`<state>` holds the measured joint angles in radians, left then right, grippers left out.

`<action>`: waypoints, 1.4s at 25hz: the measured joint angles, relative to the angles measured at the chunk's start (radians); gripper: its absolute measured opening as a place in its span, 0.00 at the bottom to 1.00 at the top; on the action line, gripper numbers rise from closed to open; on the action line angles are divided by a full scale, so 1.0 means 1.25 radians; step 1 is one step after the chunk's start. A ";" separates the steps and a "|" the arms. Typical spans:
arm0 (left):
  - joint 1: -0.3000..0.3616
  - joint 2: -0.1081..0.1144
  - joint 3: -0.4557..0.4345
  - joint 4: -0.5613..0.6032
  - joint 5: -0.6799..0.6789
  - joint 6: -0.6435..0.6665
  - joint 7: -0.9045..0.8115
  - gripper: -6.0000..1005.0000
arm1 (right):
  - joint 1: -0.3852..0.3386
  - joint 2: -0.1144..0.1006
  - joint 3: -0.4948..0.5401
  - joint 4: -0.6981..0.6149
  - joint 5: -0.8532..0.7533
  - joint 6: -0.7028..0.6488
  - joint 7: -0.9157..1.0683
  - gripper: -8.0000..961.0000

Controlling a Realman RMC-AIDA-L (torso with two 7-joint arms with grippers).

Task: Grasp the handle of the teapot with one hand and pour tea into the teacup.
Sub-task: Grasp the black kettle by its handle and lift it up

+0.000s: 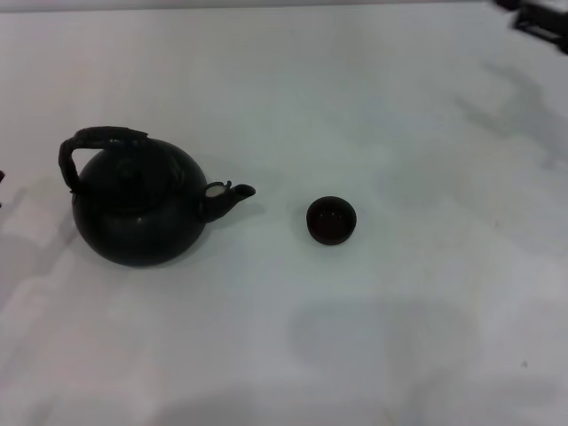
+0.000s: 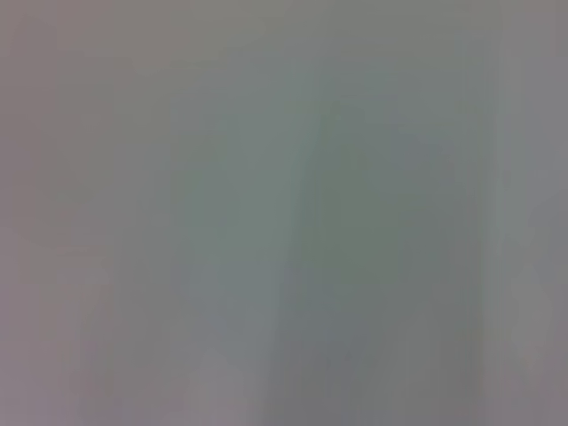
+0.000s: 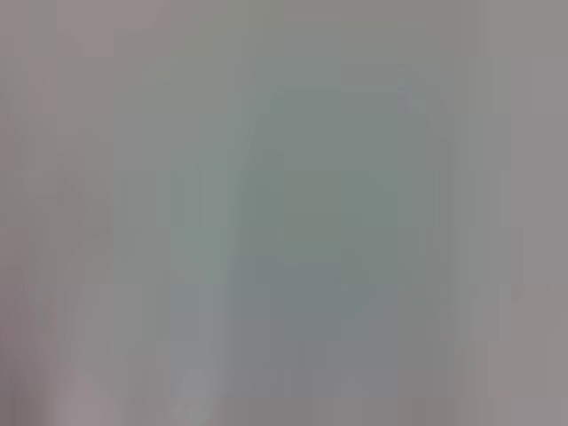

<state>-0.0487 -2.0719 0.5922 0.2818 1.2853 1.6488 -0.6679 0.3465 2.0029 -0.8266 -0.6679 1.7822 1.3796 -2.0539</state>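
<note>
The matte black teapot (image 1: 138,209) stands upright on the white table at the left of the head view. Its short spout (image 1: 232,194) points right, toward the teacup. Its rough dark arched handle (image 1: 98,142) rises over the knobbed lid (image 1: 131,170). The small dark teacup (image 1: 331,220) stands upright to the right of the spout, a clear gap apart. A dark piece of my right arm or gripper (image 1: 540,19) shows at the far right corner, far from both. My left gripper is out of view. Nothing holds the teapot.
The white table (image 1: 373,337) spreads around both objects. A thin dark sliver (image 1: 2,177) shows at the left edge, beside the teapot's handle. Both wrist views show only a plain grey surface.
</note>
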 joint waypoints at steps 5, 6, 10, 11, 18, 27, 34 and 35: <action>0.007 0.002 0.009 0.018 0.031 0.033 -0.004 0.78 | -0.016 -0.001 0.111 0.097 0.010 0.017 -0.080 0.91; 0.006 0.002 0.009 0.019 0.038 0.037 -0.004 0.78 | -0.016 -0.001 0.122 0.114 0.010 0.017 -0.092 0.91; 0.005 0.000 0.009 0.020 0.056 0.039 0.000 0.78 | -0.019 -0.001 0.148 0.162 0.010 0.012 -0.137 0.91; 0.005 0.000 0.009 0.020 0.059 0.037 0.000 0.78 | -0.019 -0.001 0.150 0.166 0.010 0.007 -0.140 0.91; -0.007 -0.003 0.003 0.011 0.060 -0.020 0.000 0.78 | -0.017 0.000 0.152 0.171 0.010 -0.001 -0.142 0.91; -0.080 -0.002 0.010 -0.014 0.116 -0.086 -0.039 0.78 | -0.010 0.000 0.150 0.172 0.009 -0.001 -0.142 0.91; -0.105 -0.003 0.006 -0.043 0.123 -0.112 -0.038 0.77 | -0.014 0.000 0.153 0.172 0.008 -0.009 -0.143 0.91; -0.105 -0.003 0.006 -0.044 0.122 -0.114 -0.038 0.77 | -0.013 0.000 0.153 0.172 0.008 -0.012 -0.143 0.91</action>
<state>-0.1802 -2.0757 0.5994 0.2265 1.4383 1.5060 -0.7157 0.3302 2.0026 -0.6352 -0.4524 1.7928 1.3649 -2.2333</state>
